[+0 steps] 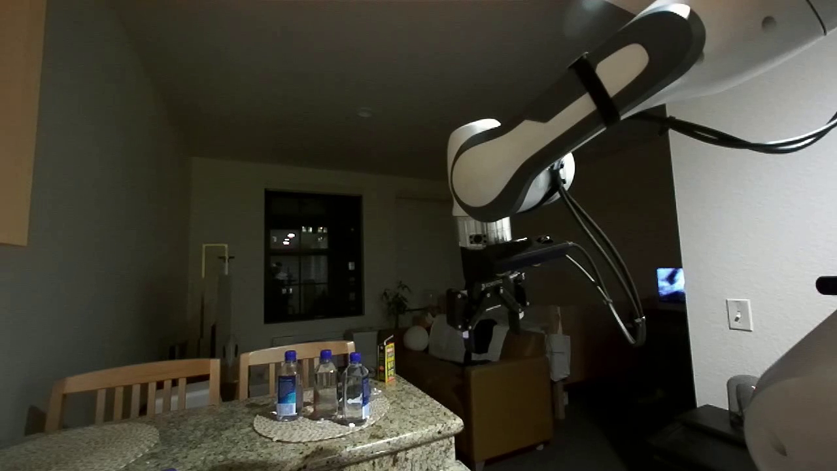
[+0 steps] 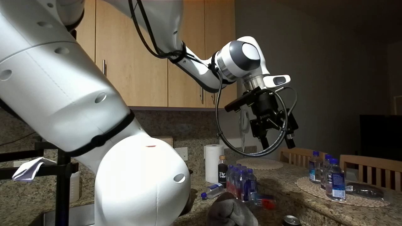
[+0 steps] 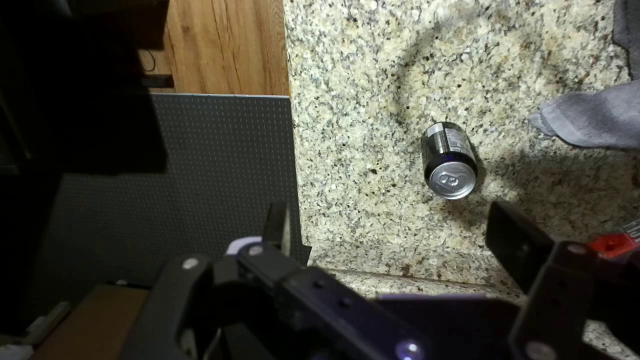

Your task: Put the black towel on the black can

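While the claw (image 3: 392, 230) hung spread wide, holding nothing, the grey towel (image 3: 600, 119) lay bunched on the counter (image 3: 360, 125), apart from the upright black can (image 3: 449, 161). Likely risk was a trailing corner tipping the can, if carried too low.

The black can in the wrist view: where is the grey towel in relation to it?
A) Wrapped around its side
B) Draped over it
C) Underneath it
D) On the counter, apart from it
D, because speckled granite counter shows between the black can and the nearest corner of the grey towel.
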Controlling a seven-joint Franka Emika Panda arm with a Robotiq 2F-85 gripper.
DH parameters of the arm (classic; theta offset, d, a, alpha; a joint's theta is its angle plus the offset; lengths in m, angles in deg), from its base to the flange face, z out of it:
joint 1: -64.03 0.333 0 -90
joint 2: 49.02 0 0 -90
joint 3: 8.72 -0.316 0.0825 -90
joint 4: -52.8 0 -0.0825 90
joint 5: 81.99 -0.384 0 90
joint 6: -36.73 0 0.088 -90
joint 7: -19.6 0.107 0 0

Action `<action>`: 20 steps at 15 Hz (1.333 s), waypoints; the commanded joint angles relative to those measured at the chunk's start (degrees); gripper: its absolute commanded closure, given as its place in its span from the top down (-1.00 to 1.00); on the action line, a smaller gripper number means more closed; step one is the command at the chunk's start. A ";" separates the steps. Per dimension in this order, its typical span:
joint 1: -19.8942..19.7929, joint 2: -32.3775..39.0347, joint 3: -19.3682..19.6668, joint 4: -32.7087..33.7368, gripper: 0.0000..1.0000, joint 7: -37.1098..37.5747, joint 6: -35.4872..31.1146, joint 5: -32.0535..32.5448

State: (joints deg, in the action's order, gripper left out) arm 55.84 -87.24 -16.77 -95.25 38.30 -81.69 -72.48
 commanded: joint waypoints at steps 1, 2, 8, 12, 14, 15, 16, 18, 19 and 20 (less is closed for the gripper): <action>1.19 0.63 0.70 0.25 1.00 0.33 -0.01 -0.13; 1.71 1.21 0.73 0.36 1.00 0.13 -0.33 -0.67; 7.57 9.16 -0.92 0.87 1.00 0.46 -7.55 -5.95; 10.62 15.61 -2.23 -0.11 1.00 2.00 -17.55 -9.54; 11.83 20.02 -2.80 0.49 1.00 2.53 -21.54 -11.33; 12.62 21.96 -2.73 0.75 1.00 1.82 -22.37 -12.39; 12.89 23.17 -2.73 0.70 1.00 1.12 -22.24 -12.19; 12.76 21.62 -2.49 0.21 1.00 1.09 -21.12 -10.61; 12.96 22.71 -2.47 0.36 1.00 1.09 -21.41 -10.62; 13.01 23.28 -2.45 0.53 1.00 1.10 -21.47 -10.62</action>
State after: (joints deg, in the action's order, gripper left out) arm 68.64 -63.92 -19.46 -94.76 39.41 -103.29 -83.15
